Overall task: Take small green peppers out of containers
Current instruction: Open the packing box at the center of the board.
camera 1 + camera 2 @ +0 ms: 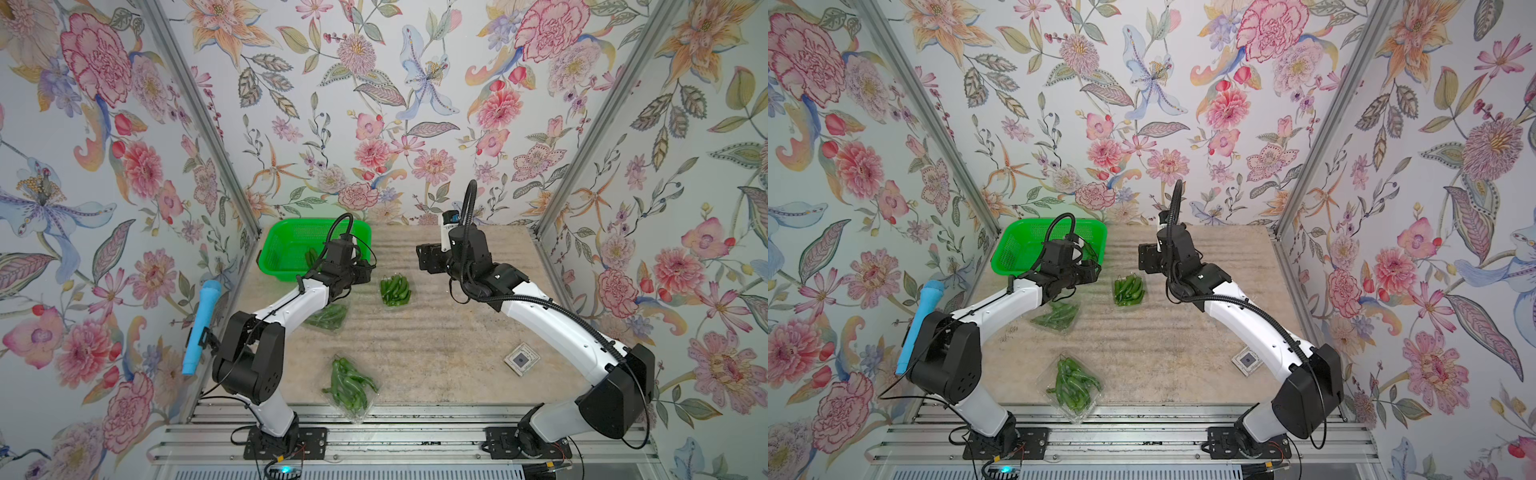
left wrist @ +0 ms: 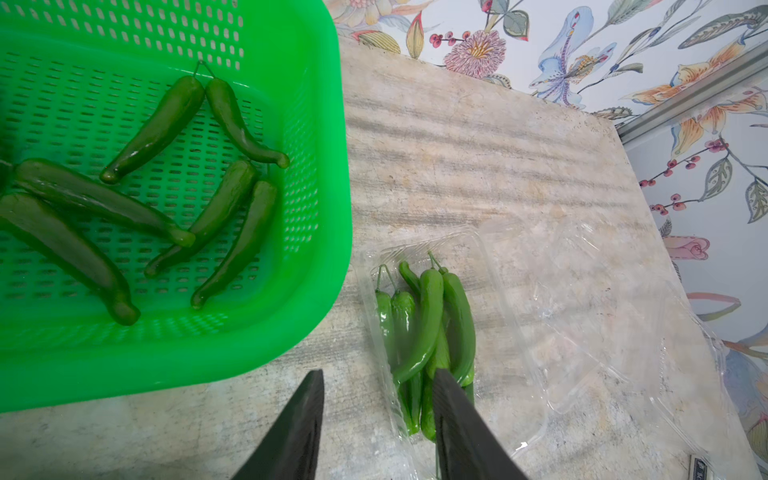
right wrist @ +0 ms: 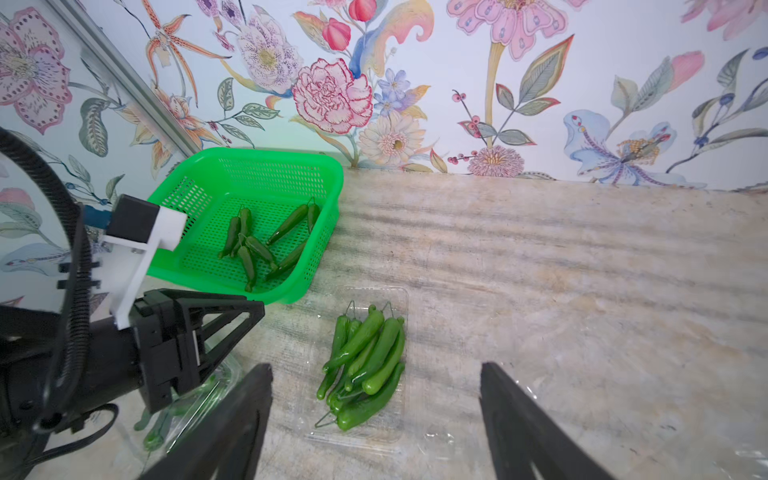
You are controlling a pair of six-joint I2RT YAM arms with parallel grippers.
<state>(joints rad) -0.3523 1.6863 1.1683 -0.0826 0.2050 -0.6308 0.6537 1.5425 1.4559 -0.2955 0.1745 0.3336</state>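
Note:
Several small green peppers (image 1: 395, 290) lie piled in an open clear container (image 3: 399, 432) at mid-table, its lid (image 2: 590, 316) folded flat beside it. My left gripper (image 2: 378, 399) hovers open over that container's near edge; one finger (image 2: 457, 415) overlaps the peppers (image 2: 428, 332) and nothing sits between the jaws. My right gripper (image 3: 376, 399) is wide open and empty, above and to the right of the same pile (image 3: 365, 365). Another pack of peppers (image 1: 326, 318) lies under the left arm. A third pack (image 1: 347, 386) rests at the front edge.
A bright green perforated basket (image 1: 316, 222) at the back left holds several loose peppers (image 2: 166, 124). A small square tile (image 1: 521, 358) lies at front right. A blue foam-covered handle (image 1: 199, 328) hangs on the left wall. Floral walls enclose three sides.

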